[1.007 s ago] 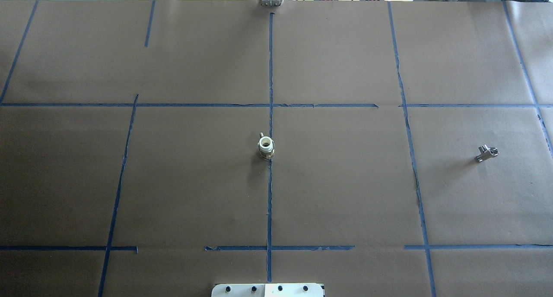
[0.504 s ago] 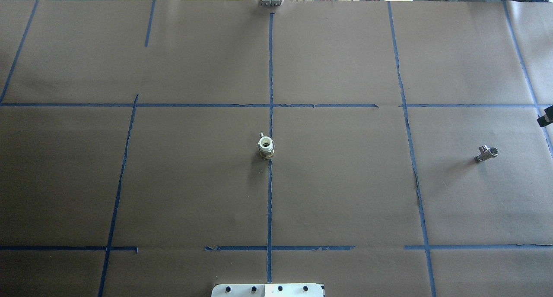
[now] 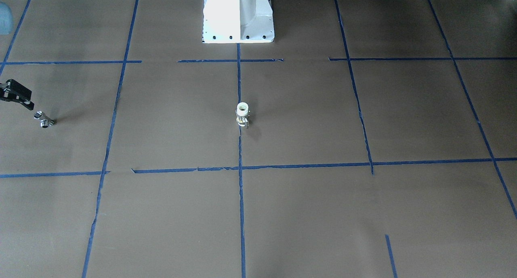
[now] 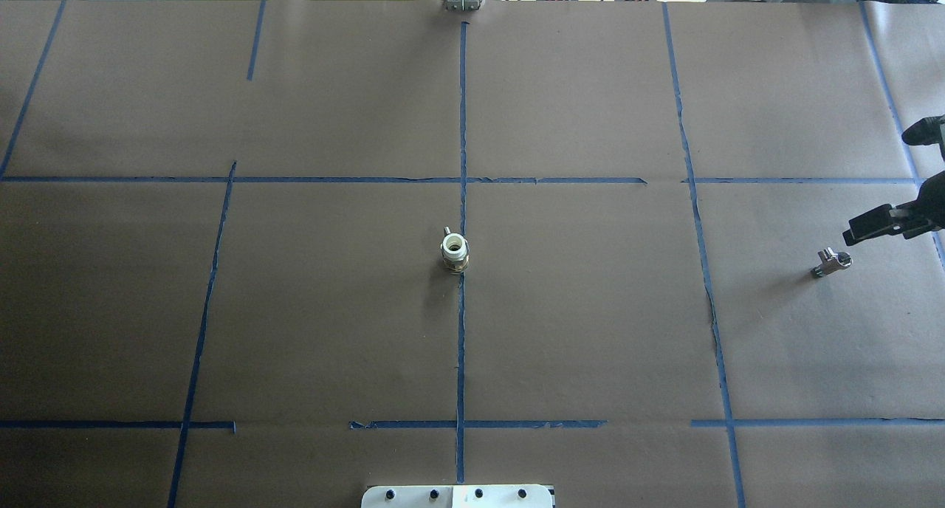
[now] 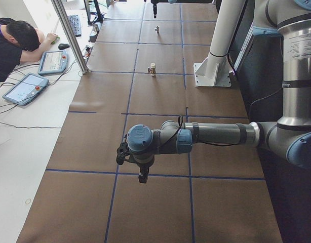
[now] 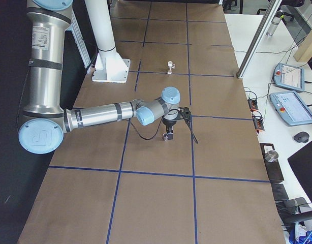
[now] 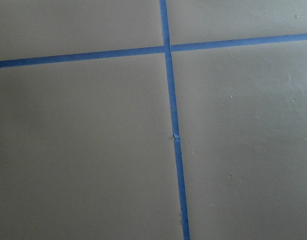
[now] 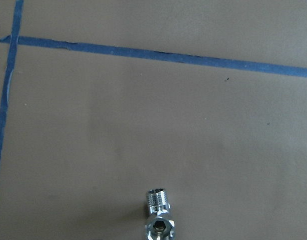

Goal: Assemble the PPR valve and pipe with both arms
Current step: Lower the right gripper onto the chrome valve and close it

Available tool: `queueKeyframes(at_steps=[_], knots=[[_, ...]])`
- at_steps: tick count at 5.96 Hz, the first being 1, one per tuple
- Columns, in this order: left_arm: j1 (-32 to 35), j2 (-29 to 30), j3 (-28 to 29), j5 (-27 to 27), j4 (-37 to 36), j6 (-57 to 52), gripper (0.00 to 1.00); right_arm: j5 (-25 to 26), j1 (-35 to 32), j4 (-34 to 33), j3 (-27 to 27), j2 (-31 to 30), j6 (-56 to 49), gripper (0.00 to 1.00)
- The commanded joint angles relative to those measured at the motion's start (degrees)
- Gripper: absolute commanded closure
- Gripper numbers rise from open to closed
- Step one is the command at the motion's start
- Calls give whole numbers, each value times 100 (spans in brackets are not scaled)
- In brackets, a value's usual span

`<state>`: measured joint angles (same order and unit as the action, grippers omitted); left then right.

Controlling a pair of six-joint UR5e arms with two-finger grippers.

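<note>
The PPR valve (image 4: 454,251), white-ended with a brassy middle, stands upright on the centre tape line; it also shows in the front view (image 3: 242,114). The pipe (image 4: 831,262), a small chrome T fitting, lies at the far right, and also shows in the front view (image 3: 44,119) and at the bottom of the right wrist view (image 8: 160,220). My right gripper (image 4: 864,230) hovers just right of and behind the pipe, apart from it; I cannot tell how its jaws stand. My left gripper (image 5: 142,176) shows only in the exterior left view, over bare paper, and I cannot tell its state.
Brown paper with blue tape lines (image 4: 462,331) covers the table. The white robot base (image 3: 238,15) stands at the near middle edge. An operator (image 5: 13,40) and teach pendants (image 5: 26,88) are beyond the far edge, next to a metal post (image 5: 69,35).
My right gripper has come in from the right edge of the overhead view and moved left towards the pipe. The valve and pipe have not moved.
</note>
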<state>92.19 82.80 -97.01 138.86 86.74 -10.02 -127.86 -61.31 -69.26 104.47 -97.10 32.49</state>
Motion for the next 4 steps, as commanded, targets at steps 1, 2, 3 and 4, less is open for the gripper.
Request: queueKeyframes(at_steps=[1, 2, 3, 4], knots=[[0, -1, 7, 1, 1, 0, 0, 234, 443, 272, -102, -117, 187, 0], [0, -1, -2, 1, 1, 0, 0, 314, 549, 281, -242, -73, 188, 0], [0, -1, -19, 1, 1, 0, 0, 341, 628, 282, -382, -12, 188, 1], [0, -1, -37, 1, 1, 8, 0, 350, 647, 325, -549, 154, 188, 1]])
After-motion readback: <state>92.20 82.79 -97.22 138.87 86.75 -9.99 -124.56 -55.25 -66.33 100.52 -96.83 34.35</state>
